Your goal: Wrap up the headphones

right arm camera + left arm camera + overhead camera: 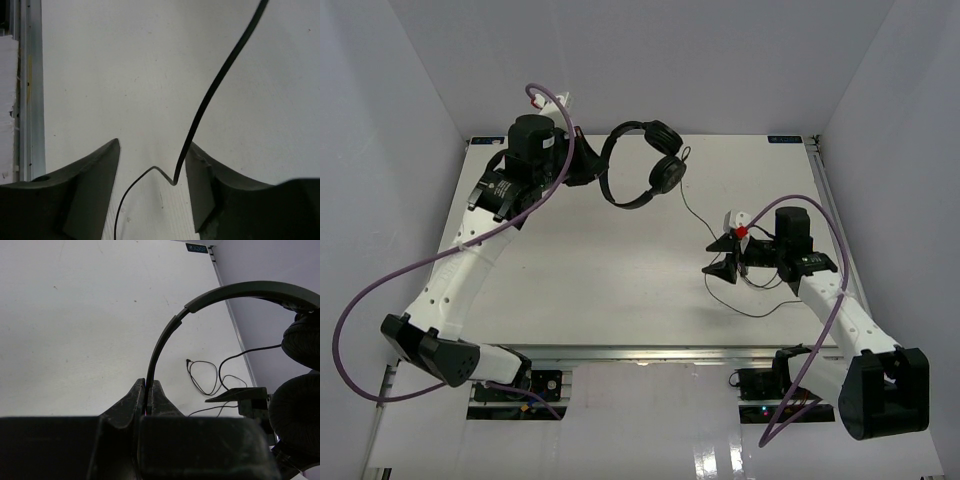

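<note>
while left hand (148,384) pinches the headphones (668,172), earcups (665,136) pointing right, right hand (155,143) gapes around cable (210,90).

A matte white tabletop (620,290) stretches out beneath the right gripper (722,255). Plain, pale lilac-grey walls (720,60) close it in to the left, to the right and beyond. An aluminium rail (820,170) edges the table just outside that gripper. Beyond it, a small dark label (782,139) marks the far corner. The light is soft and even, and the shadows are faint.

headphones (668,172) over the table's (600,285) far side; cable (209,96) trails right and nearer, between the right fingers (95,190).
</note>
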